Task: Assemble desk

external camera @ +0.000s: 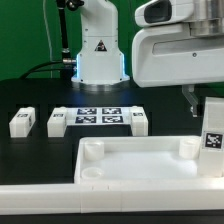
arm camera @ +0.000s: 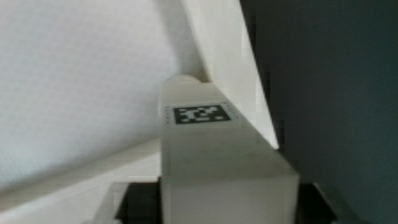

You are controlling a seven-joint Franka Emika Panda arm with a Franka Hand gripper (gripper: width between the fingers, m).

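Blocky white tagged plastic leg (external camera: pixel 212 128) is upright between the jaws (can't tell if they're actually pinching it yet), just right of the far-right corner socket (external camera: pixel 185 147) of the wide white rimmed plastic tabletop (external camera: pixel 140 165) lying near on the surface.

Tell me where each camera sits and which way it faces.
Exterior view: off the arm, looking across the table at the arm's base behind the marker board, with the desk tabletop nearest; the base and the hand show.
Wrist view: on the wrist, looking down along the hand at a tagged desk leg beside the tabletop's rim; little of the hand itself is clear.
Shared: that tagged leg and the tabletop.
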